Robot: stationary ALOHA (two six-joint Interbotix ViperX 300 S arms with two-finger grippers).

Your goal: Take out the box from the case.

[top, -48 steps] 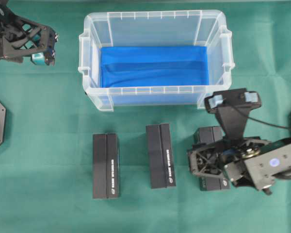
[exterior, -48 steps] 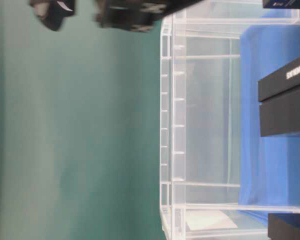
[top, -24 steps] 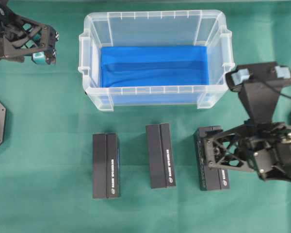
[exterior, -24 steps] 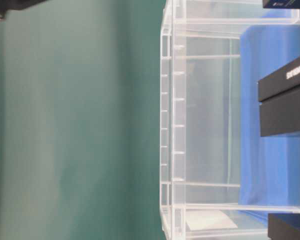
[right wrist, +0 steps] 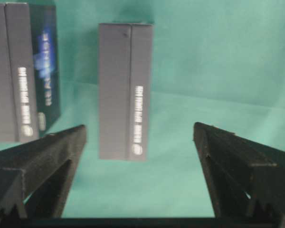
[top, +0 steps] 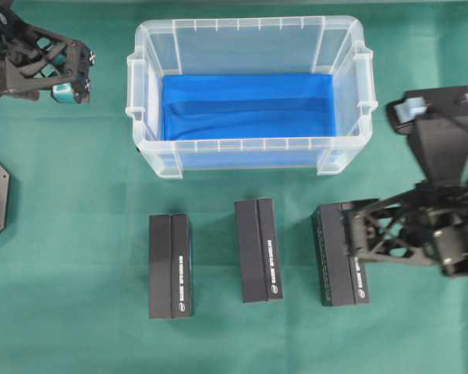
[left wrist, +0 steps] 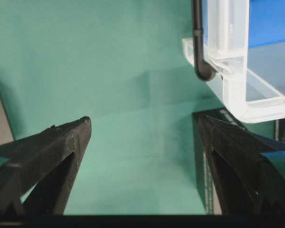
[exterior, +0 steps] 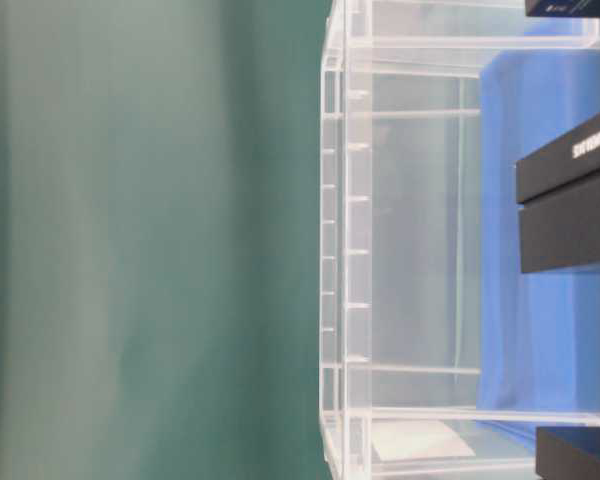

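The right gripper (top: 345, 238), wide open and empty, has drawn off rightward from the rightmost black box (top: 340, 255), probably leaving the case (top: 249, 144) at upper centre emptied; the left gripper (top: 76, 72) waits open.

Even bright overhead light; soft shadows beside boxes (top: 257, 249); wrist views slightly blurred, table-level view soft.

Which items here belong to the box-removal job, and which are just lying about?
Job items:
- clear plastic tub with blue lining, the case
- three black rectangular boxes: left, middle, right, all outside the case
- right pincer, open

Just there:
- green table cloth
- left pincer, open
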